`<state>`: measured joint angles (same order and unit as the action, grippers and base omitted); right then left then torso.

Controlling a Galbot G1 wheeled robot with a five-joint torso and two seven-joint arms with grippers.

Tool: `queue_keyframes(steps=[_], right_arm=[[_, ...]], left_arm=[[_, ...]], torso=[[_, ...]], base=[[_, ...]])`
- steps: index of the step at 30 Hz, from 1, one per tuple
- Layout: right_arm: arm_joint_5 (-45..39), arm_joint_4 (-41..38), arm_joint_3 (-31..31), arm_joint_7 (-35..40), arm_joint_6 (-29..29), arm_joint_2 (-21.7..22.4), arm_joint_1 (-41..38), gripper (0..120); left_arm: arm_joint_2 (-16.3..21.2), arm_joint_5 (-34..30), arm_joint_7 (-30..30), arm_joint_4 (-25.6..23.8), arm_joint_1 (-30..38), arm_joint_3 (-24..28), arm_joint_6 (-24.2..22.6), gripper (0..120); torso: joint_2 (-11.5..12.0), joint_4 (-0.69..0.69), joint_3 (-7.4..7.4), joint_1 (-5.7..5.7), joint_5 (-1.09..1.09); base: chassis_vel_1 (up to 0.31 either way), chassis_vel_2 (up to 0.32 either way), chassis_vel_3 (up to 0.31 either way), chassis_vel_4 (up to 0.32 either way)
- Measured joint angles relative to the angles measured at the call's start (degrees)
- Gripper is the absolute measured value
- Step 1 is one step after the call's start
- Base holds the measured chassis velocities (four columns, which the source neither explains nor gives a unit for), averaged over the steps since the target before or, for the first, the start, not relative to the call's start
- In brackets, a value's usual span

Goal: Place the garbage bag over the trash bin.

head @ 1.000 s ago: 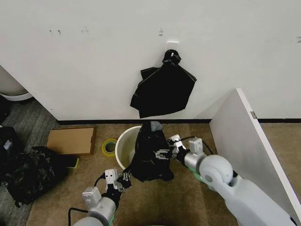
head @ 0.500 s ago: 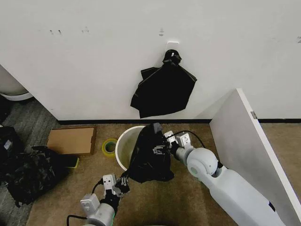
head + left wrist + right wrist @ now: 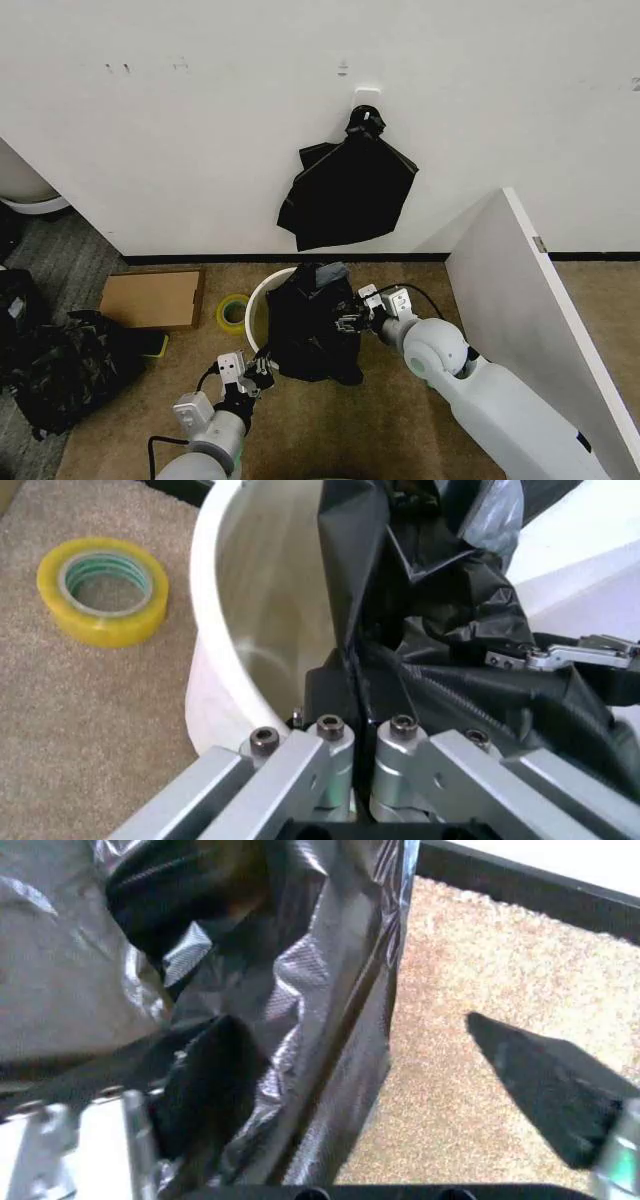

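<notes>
From the head view, I see the thin, glossy black plastic garbage bag (image 3: pixel 312 322) draped over the near-right part of the round cream-white plastic trash bin (image 3: pixel 258 300), which stands on the brown carpet floor (image 3: pixel 400 420) below the wall. Its left rim is bare, so I judge the job partly done: the mouth must yet be spread round the whole rim. The bag hangs roughly upright, long axis vertical, mouth up. My left claw (image 3: pixel 262 366) pinches its near lower edge; my right claw (image 3: pixel 352 314) is at its right side.

In the left wrist view, the left claw (image 3: pixel 362 742) is clamped narrow on a bag fold (image 3: pixel 440 630) against the bin wall (image 3: pixel 225 675), a yellow tape roll (image 3: pixel 102 591) nearby.

In the right wrist view, the right claw (image 3: pixel 390 1087) stands wide, one finger (image 3: pixel 200 1080) against the crinkled film (image 3: pixel 300 975), the other over carpet.
</notes>
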<state>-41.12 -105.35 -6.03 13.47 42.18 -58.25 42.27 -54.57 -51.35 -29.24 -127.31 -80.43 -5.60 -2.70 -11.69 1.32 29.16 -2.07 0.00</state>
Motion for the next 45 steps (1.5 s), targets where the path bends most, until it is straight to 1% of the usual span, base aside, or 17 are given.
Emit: queue_keyframes(steps=[1, 2, 3, 5, 7, 9, 15, 17, 18, 20, 21, 23, 26, 30, 35, 37, 45], right_arm=[[-0.1, 0.0, 0.0, 0.2, 0.0, 0.0, 0.0, 84], [-0.4, 0.0, -0.1, 0.9, 0.0, 0.0, 0.1, 77], [-0.4, 0.0, -0.1, 0.9, 0.0, 0.0, 0.1, 77], [-0.7, -0.2, -0.3, 1.7, 0.0, 0.1, 0.3, 71], [-0.7, -0.7, -0.5, 2.4, 0.0, 0.4, 0.9, 59], [-0.7, -0.9, -0.5, 2.7, 0.0, 0.5, 1.2, 58], [-0.7, -2.8, -0.1, 5.3, -0.1, 0.7, 3.2, 31], [-0.7, -3.1, 0.0, 5.8, -0.1, 0.8, 3.5, 27], [-0.8, -3.4, 0.1, 6.5, -0.1, 0.8, 3.8, 23], [-0.9, -3.9, 0.4, 7.9, -0.2, 0.7, 4.4, 16], [-1.0, -4.4, 0.9, 9.0, -0.3, 0.5, 5.1, 9], [-1.3, -5.3, 1.9, 10.3, -0.4, 0.2, 6.1, 5], [-1.4, -6.5, 3.2, 11.6, -1.4, 0.0, 7.4, 4], [-0.6, -9.0, 5.7, 13.0, -5.0, 0.0, 10.9, 3], [7.3, -11.6, 7.9, 13.6, -11.6, -0.7, 14.7, 3], [9.8, -12.0, 8.7, 15.5, -13.9, -2.2, 15.4, 3], [10.2, -12.2, 10.9, 17.1, -15.2, -4.0, 15.1, 3]], left_arm=[[0.0, 0.0, 0.0, 0.0, 0.0, 0.0, 0.0, 0], [0.0, -0.1, 0.0, 0.0, 0.2, 0.0, -0.1, 0], [0.0, -0.1, 0.0, 0.0, 0.2, 0.0, -0.1, 0], [0.0, -0.1, 0.0, 0.0, 0.3, 0.0, -0.1, 0], [0.1, -0.1, 0.0, 0.1, 0.4, 0.1, -0.1, 0], [0.1, -0.1, 0.0, 0.1, 0.4, 0.1, -0.1, 0], [-0.1, 0.3, 0.2, 0.1, 0.3, 0.1, 0.0, 0], [-0.1, 0.5, 0.4, 0.1, 0.2, 0.1, 0.1, 0], [-0.1, 0.6, 0.6, 0.1, 0.2, 0.2, 0.3, 0], [-0.2, 1.1, 1.3, 0.1, 0.1, 0.3, 0.9, 0], [-0.3, 1.9, 2.3, 0.3, -0.1, 0.3, 1.7, 0], [-0.5, 3.1, 3.7, 0.7, -0.2, 0.4, 3.0, 0], [-0.7, 3.7, 4.5, 1.1, -0.2, 0.4, 4.1, 0], [-1.6, 5.2, 5.7, 2.4, 0.1, 0.4, 6.1, 0], [-2.6, 8.6, 8.2, 3.7, 0.4, 0.2, 8.5, 0], [-2.7, 11.1, 11.1, 4.7, 0.1, 0.0, 10.4, 0], [-2.1, 16.7, 13.1, 8.2, 0.0, -1.4, 13.5, 0]], torso=[[0.0, 0.0, 0.0, 0.0, 0.0], [0.0, -0.01, 0.0, 0.0, 0.0], [0.0, -0.01, 0.0, 0.0, 0.0], [0.0, 0.0, 0.0, 0.0, 0.0], [0.0, 0.0, 0.0, 0.0, 0.0], [0.0, 0.0, 0.0, 0.0, 0.0], [0.0, 0.0, 0.0, 0.0, 0.0], [0.0, 0.0, 0.0, 0.0, 0.0], [0.0, 0.0, 0.0, 0.0, 0.0], [0.0, 0.0, 0.0, 0.0, 0.0], [0.0, 0.0, 0.0, 0.0, 0.0], [0.0, -0.01, 0.0, 0.0, 0.02], [0.0, -0.02, 0.0, 0.0, 0.01], [0.0, 0.02, 0.0, 0.0, 0.01], [0.0, 0.01, 0.0, 0.0, 0.0], [0.0, 0.01, 0.0, 0.0, 0.0], [0.0, -0.01, 0.0, 0.0, 0.01]], base=[[0.0, 0.0, 0.0, 0.0], [0.0, 0.0, 0.0, 0.0], [0.0, 0.0, 0.0, 0.0], [0.0, 0.0, 0.0, 0.0], [0.0, 0.0, 0.0, 0.0], [0.0, 0.0, 0.0, 0.0], [0.0, 0.0, 0.0, 0.0], [0.0, 0.0, 0.0, 0.0], [0.0, 0.0, 0.0, 0.0], [0.0, 0.0, 0.0, 0.0], [0.0, 0.0, 0.0, 0.0], [0.0, 0.0, 0.0, 0.0], [0.0, 0.0, 0.0, 0.0], [0.0, 0.0, 0.0, 0.0], [0.0, 0.0, 0.0, 0.0], [0.0, 0.0, 0.0, 0.0], [0.0, 0.0, 0.0, 0.0]])
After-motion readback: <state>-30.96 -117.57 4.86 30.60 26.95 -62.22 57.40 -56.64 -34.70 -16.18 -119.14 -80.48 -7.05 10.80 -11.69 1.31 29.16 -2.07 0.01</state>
